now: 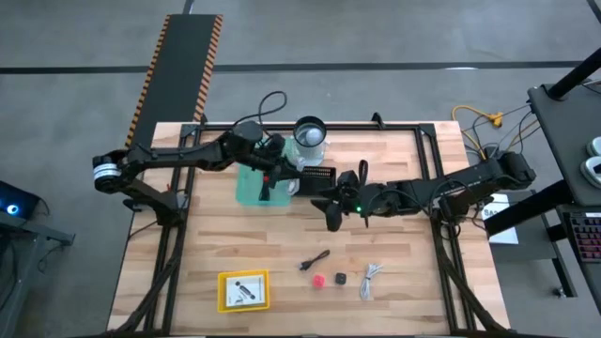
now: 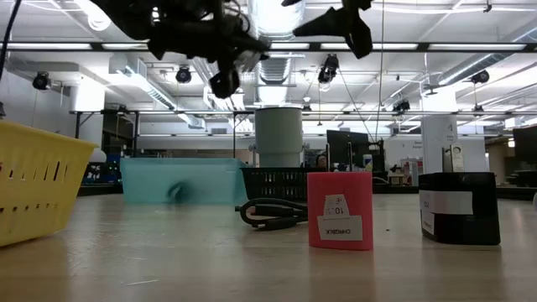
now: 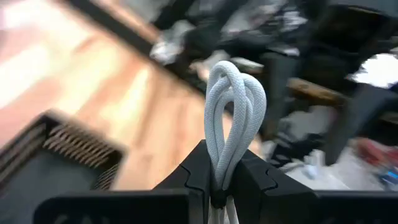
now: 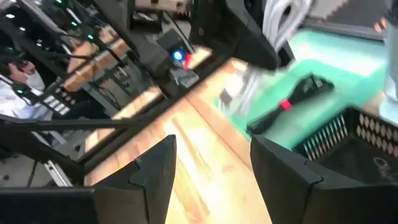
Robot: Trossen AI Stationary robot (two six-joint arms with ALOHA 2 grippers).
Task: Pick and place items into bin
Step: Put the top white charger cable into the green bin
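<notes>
Left pincer (image 3: 219, 186): clamped tight on a folded white cable (image 3: 233, 115), loops standing up between the fingers; raised over the green bin (image 1: 255, 186) at the tabletop's (image 1: 225, 235) far middle. Centre over the bin's open floor, lower until the loops clear the rim, then release. Right pincer (image 4: 211, 171): partly open, empty, close beside the bin; hold clear. Waiting near the front edge: black cable (image 1: 315, 260), red cube (image 1: 319, 280), black cube (image 1: 340, 279), grey cable (image 1: 370, 280).

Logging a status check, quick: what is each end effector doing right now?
Left end effector: closed on a looped white cable, above the teal bin.
Right end effector: open, empty, mid-table.
</notes>
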